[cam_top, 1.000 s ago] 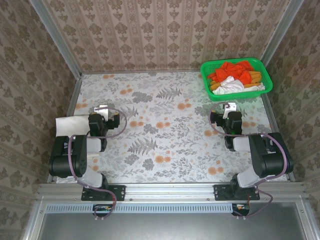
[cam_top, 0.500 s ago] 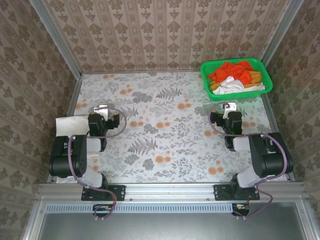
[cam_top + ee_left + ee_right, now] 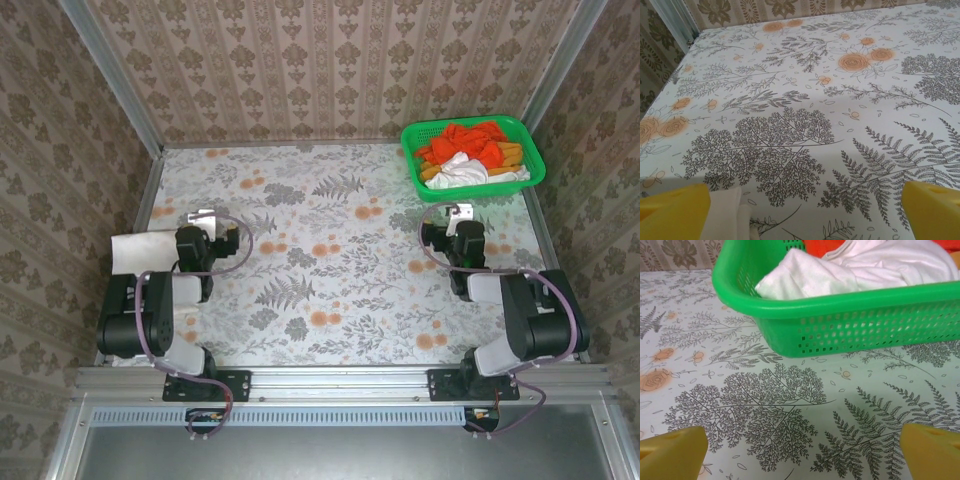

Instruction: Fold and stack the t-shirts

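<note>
Change: I find nothing moved against the earlier frames; both arms, the cloth and the basket sit where they were.
Left tool [image 3: 203,215] [image 3: 802,212]: near left of the floral-printed desk [image 3: 330,260], yellow fingers spread wide with nothing between them, low over the desk top.
Right tool [image 3: 460,212] [image 3: 802,452]: near right, yellow fingers likewise wide apart and gripping nothing, facing the basket's near wall.
Flat white fabric t-shirt [image 3: 135,248] [image 3: 732,215]: lies on the desk at its left edge, partly under the left arm; the part I see runs longer left to right. In the left wrist view its edge sits just beside the left finger.
Green plastic lattice basket [image 3: 415,165] [image 3: 865,330]: far right corner, long axis left to right.
Crumpled white t-shirt [image 3: 462,168] [image 3: 850,270]: in the basket's near side, against the rim; I can't tell its axis.
Red-orange t-shirts [image 3: 465,140] [image 3: 825,245]: bunched behind the white one.
Amber-orange t-shirt [image 3: 510,152]: in the basket's right side, crumpled.
</note>
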Robot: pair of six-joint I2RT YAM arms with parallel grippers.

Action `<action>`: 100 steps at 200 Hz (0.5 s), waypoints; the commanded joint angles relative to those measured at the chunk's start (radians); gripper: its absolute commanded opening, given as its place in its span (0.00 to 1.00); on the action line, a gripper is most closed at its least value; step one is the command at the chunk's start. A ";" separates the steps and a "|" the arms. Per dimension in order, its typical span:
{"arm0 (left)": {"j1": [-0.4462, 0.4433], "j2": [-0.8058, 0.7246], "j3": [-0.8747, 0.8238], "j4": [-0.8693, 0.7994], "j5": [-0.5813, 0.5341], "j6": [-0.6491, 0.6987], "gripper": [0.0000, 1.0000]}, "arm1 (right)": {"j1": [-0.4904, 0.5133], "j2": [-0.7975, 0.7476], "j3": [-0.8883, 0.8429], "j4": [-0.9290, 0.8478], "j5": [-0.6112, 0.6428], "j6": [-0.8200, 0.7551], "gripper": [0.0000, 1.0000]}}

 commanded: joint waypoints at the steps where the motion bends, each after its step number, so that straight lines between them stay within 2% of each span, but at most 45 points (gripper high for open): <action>1: -0.018 -0.089 0.020 -0.064 -0.005 0.016 1.00 | -0.003 -0.078 0.037 -0.092 0.001 -0.004 1.00; 49: -0.078 -0.199 0.061 -0.200 -0.007 0.087 1.00 | -0.002 -0.224 0.076 -0.238 -0.007 0.030 1.00; 76: -0.150 -0.254 0.128 -0.287 -0.001 0.092 1.00 | -0.003 -0.317 0.177 -0.449 -0.004 0.113 1.00; 100: -0.262 -0.230 0.224 -0.351 0.012 0.127 1.00 | -0.011 -0.302 0.308 -0.601 0.034 0.165 1.00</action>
